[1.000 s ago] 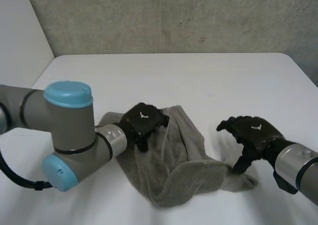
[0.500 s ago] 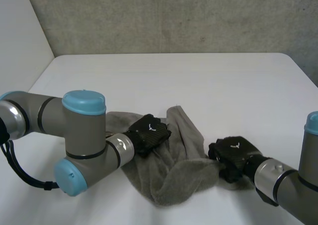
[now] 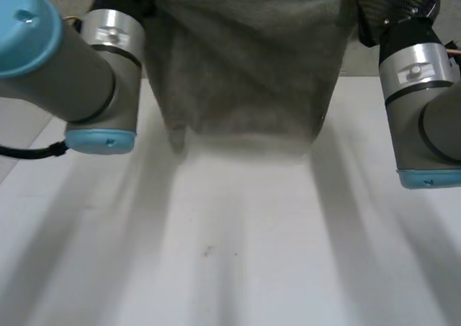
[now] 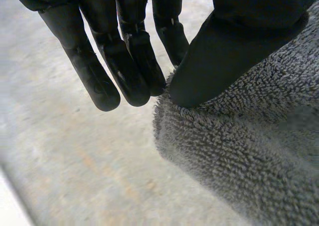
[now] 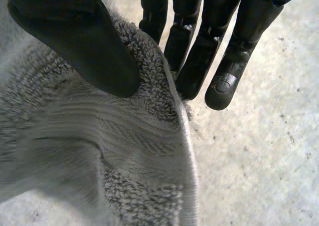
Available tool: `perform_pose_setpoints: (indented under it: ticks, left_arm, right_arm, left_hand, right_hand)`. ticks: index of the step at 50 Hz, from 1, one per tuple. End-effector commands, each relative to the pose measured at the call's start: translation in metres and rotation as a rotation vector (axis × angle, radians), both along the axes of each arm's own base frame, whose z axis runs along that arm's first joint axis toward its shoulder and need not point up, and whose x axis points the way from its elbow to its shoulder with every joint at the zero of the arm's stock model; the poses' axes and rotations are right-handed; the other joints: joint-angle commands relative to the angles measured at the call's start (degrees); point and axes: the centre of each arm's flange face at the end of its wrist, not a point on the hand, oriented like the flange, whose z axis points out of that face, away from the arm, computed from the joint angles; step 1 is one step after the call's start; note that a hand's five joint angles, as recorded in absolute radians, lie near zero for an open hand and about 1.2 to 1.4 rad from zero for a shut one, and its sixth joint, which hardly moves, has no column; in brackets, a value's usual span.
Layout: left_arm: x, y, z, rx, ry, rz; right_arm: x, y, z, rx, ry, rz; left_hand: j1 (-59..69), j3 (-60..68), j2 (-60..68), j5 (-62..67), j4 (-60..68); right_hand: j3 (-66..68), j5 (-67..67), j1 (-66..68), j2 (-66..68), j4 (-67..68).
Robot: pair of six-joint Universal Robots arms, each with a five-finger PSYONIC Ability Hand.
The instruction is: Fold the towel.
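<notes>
Both upper corners pinched: my left robot hand [image 4: 234,51] and right robot hand [image 5: 84,41] each grip the grey towel [image 3: 245,60] thumb-to-fingers, hanging it spread above the table [image 3: 238,254] near its far edge, probably to flatten it.

There is one towel [image 3: 245,60], a single grey terry cloth. There are two arms, one left arm [image 3: 79,60] and one right arm [image 3: 421,103]. There are two black hands, one left hand [image 4: 124,51] and one right hand [image 5: 199,51], one to each arm, and both pinch the one towel. There is one white bench [image 3: 230,254]. The head view has three light-blue caps [image 3: 21,24]: two on the left arm, one on the right.
</notes>
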Motion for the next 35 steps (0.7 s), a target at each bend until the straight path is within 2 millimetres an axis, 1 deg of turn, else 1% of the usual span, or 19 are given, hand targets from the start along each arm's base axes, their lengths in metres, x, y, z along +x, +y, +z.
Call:
perform_pose_setpoints:
  ticks: [1, 2, 3, 4, 6, 7, 8, 9, 10, 11, 12, 14, 18, 19, 20, 22, 25, 31, 35]
  left_arm:
    - [0.030, 0.025, -0.061, 0.227, 0.001, 0.005]
    - [0.034, 0.034, -0.087, 0.303, -0.025, -0.004]
    - [0.039, 0.043, -0.110, 0.371, -0.048, -0.004]
    - [0.039, 0.043, -0.110, 0.372, -0.048, -0.004]
    - [0.048, 0.062, -0.154, 0.507, -0.097, -0.003]
    - [0.048, 0.062, -0.154, 0.508, -0.097, -0.003]
    - [0.053, 0.071, -0.173, 0.565, -0.117, -0.002]
    - [0.053, 0.071, -0.173, 0.566, -0.118, -0.002]
    - [0.057, 0.079, -0.188, 0.619, -0.130, 0.000]
    - [0.061, 0.086, -0.203, 0.674, -0.143, 0.001]
    - [0.061, 0.086, -0.203, 0.674, -0.144, 0.001]
    - [0.066, 0.101, -0.223, 0.767, -0.157, -0.003]
    - [0.066, 0.118, -0.229, 0.853, -0.185, -0.021]
    - [0.066, 0.125, -0.230, 0.890, -0.207, -0.031]
    - [0.066, 0.125, -0.230, 0.890, -0.207, -0.031]
    - [0.066, 0.132, -0.219, 0.910, -0.229, -0.043]
    - [0.063, 0.130, -0.199, 0.861, -0.204, -0.069]
    - [0.056, 0.125, -0.184, 0.802, -0.226, -0.137]
    - [0.051, 0.117, -0.180, 0.734, -0.343, -0.210]
  right_arm:
    - [0.008, 0.027, -0.065, 0.161, 0.121, 0.115]
    - [0.008, 0.027, -0.065, 0.161, 0.121, 0.115]
    - [0.012, 0.039, -0.082, 0.199, 0.168, 0.179]
    - [0.012, 0.039, -0.082, 0.199, 0.169, 0.180]
    - [0.015, 0.058, -0.115, 0.286, 0.257, 0.274]
    - [0.015, 0.058, -0.115, 0.287, 0.257, 0.275]
    - [0.013, 0.068, -0.132, 0.349, 0.300, 0.301]
    - [0.010, 0.076, -0.148, 0.419, 0.340, 0.309]
    - [0.010, 0.076, -0.149, 0.419, 0.341, 0.309]
    - [0.006, 0.083, -0.164, 0.493, 0.386, 0.309]
    - [0.006, 0.083, -0.164, 0.493, 0.387, 0.309]
    - [-0.003, 0.093, -0.193, 0.670, 0.515, 0.299]
    - [-0.011, 0.103, -0.200, 0.787, 0.603, 0.289]
    - [-0.013, 0.106, -0.198, 0.823, 0.605, 0.286]
    - [-0.014, 0.107, -0.196, 0.831, 0.589, 0.283]
    - [-0.014, 0.106, -0.194, 0.830, 0.564, 0.277]
    - [-0.019, 0.097, -0.185, 0.815, 0.486, 0.247]
    - [-0.027, 0.089, -0.177, 0.818, 0.393, 0.222]
    - [-0.027, 0.089, -0.178, 0.819, 0.376, 0.225]
  left_hand:
    - [13.22, 10.39, 10.29, 11.62, 10.28]
    - [13.22, 10.39, 10.29, 11.62, 10.28]
    - [13.22, 10.39, 10.29, 11.62, 10.28]
    - [13.22, 10.39, 10.29, 11.62, 10.28]
    - [13.22, 10.39, 10.29, 11.62, 10.28]
    - [13.22, 10.39, 10.29, 11.62, 10.28]
    - [13.22, 10.39, 10.29, 11.62, 10.28]
    - [13.22, 10.39, 10.29, 11.62, 10.28]
    - [13.22, 10.39, 10.29, 11.62, 10.28]
    - [13.22, 10.39, 10.29, 11.62, 10.28]
    - [13.22, 10.39, 10.29, 11.62, 10.28]
    - [13.22, 10.39, 10.29, 11.62, 10.28]
    - [13.22, 10.39, 10.29, 11.62, 10.28]
    - [4.42, 1.58, 1.48, 2.81, 1.47]
    - [4.33, 1.49, 1.39, 2.72, 1.38]
    - [-19.79, -22.62, -22.72, -21.39, -22.73]
    - [-29.29, -32.12, -32.22, -30.89, -32.23]
    - [-30.49, -33.33, -33.43, -32.10, -33.44]
    - [-31.33, -34.17, -34.27, -32.94, -34.28]
  right_hand:
    - [12.34, 14.88, 25.20, 12.68, 11.89]
    - [12.34, 14.88, 25.20, 12.68, 11.89]
    - [12.34, 14.88, 25.20, 12.68, 11.89]
    - [12.34, 14.88, 25.20, 12.68, 11.89]
    - [12.34, 14.88, 25.20, 12.68, 11.89]
    - [12.34, 14.88, 25.20, 12.68, 11.89]
    - [12.34, 14.88, 25.20, 12.68, 11.89]
    - [12.34, 14.88, 25.20, 12.68, 11.89]
    - [12.34, 14.88, 25.20, 12.68, 11.89]
    - [12.34, 14.88, 25.20, 12.68, 11.89]
    - [12.34, 14.88, 25.20, 12.68, 11.89]
    - [12.34, 14.88, 25.20, 12.68, 11.89]
    - [12.34, 14.88, 25.20, 12.68, 11.89]
    - [-3.59, -1.04, 9.28, -3.25, -4.04]
    - [-14.90, -12.36, -2.04, -14.57, -15.35]
    - [-18.52, -15.97, -5.65, -18.18, -18.96]
    - [-24.07, -21.52, -11.20, -23.73, -24.51]
    - [-29.99, -27.45, -17.13, -29.65, -30.44]
    - [-30.16, -27.61, -17.29, -29.82, -30.61]
